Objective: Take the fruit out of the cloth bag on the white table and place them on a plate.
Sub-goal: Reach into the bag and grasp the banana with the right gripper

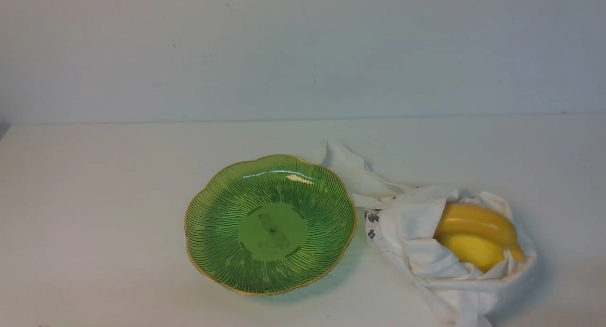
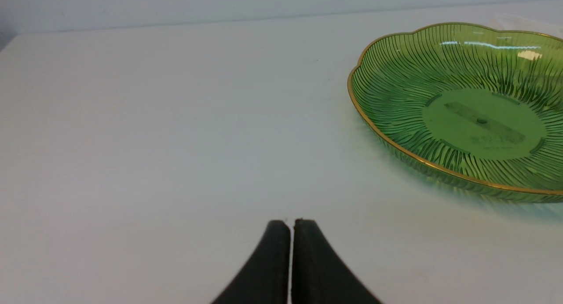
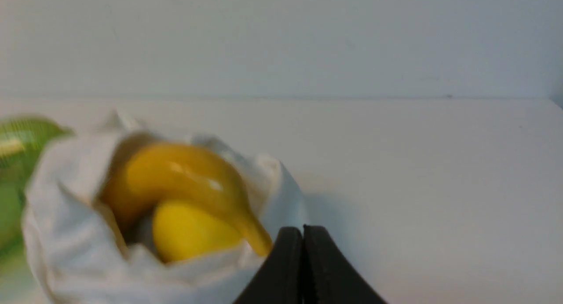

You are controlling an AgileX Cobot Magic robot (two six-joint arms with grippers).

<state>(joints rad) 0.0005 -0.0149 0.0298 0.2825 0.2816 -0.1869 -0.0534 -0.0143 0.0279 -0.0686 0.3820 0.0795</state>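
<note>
- Cloth bag (image 1: 416, 232): lies crumpled on the white table (image 1: 94, 199), just to the right of the plate (image 1: 272, 232). Its strap (image 1: 350, 171) trails up beside the plate's far rim. The mouth gapes open, so both fruits show.
- Banana (image 1: 478, 223): rests across the top of the lemon (image 1: 471, 251), touching it, with its tapered tip pointing right over the fabric edge. Both sit inside the bag; the plate holds nothing.
- Left claw (image 2: 291, 225): fingers pressed together on nothing, low over bare table, with the plate off to one side.
- Right claw (image 3: 302, 231): likewise pressed together and empty, just beside the bag's opening near the banana's tip. This view is blurred.
- Neither claw shows in the front view.
- Handling, fruit: the glossy skins suggest hard, light, slippery shells that may squirt out of a tight pinch. The banana's mid-body, gripped across its narrow width, probably offers the surest hold. The lemon is rounder and likely best taken across its short axis once uncovered.
- Handling, bag: soft and limp, so it may drag along or catch in the fingers. Pinning a fold with the other claw could help.
- Handling, plate: looks thin and light, and may slide if a fruit is dropped on its rim.
</note>
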